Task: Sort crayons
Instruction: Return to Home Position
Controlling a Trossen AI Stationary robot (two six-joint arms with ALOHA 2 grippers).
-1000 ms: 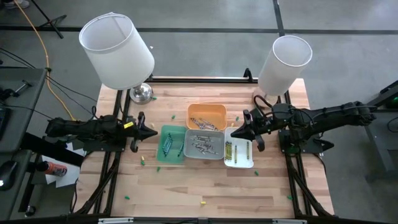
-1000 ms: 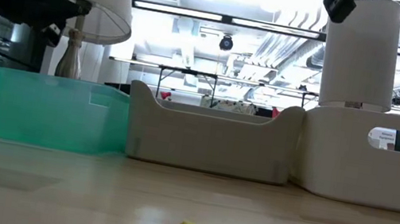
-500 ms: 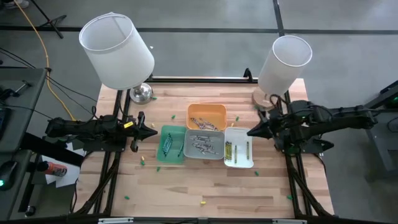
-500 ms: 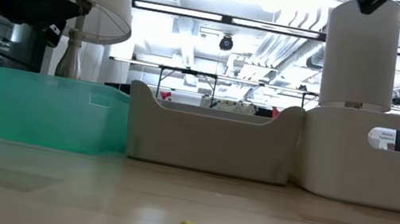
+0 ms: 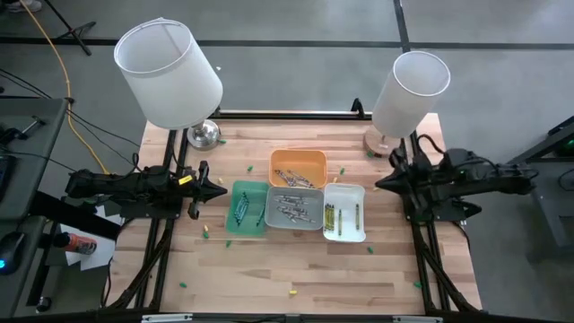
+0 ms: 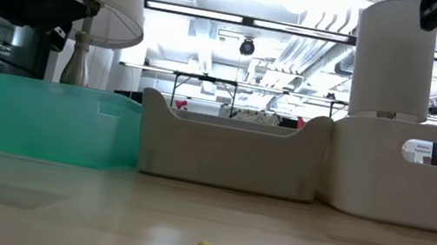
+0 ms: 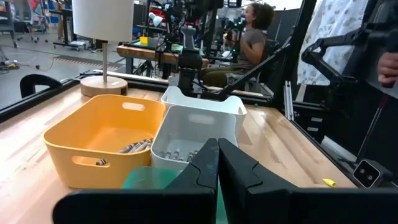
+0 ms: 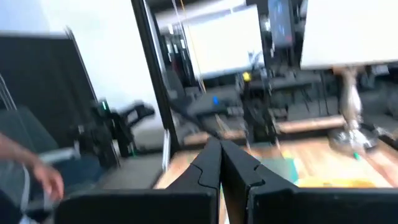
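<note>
Item: my left gripper [image 5: 221,191], at the left edge of the table [image 5: 269,269], fingers pressed together, holding nothing. Item: my right gripper [image 5: 378,186], at the right edge, near the white tray [image 5: 345,192] but apart from it, fingers likewise closed and empty. Green crayons [image 5: 242,210]: in the green tray [image 5: 235,228]. Grey crayons [image 5: 291,209]: in the grey tray [image 5: 309,221], middle of the row. Yellow crayons [image 5: 329,215]: in the white tray. Orange tray [image 5: 309,160], behind the grey one: a few crayons [image 7: 134,147]. Small green and yellow pieces: scattered on the bare wood.

Three trays [image 5: 267,213] stand side by side on the table [image 5: 269,265], crayons [image 5: 289,210] in each. A fourth tray [image 5: 303,161] sits behind the middle one.
</note>
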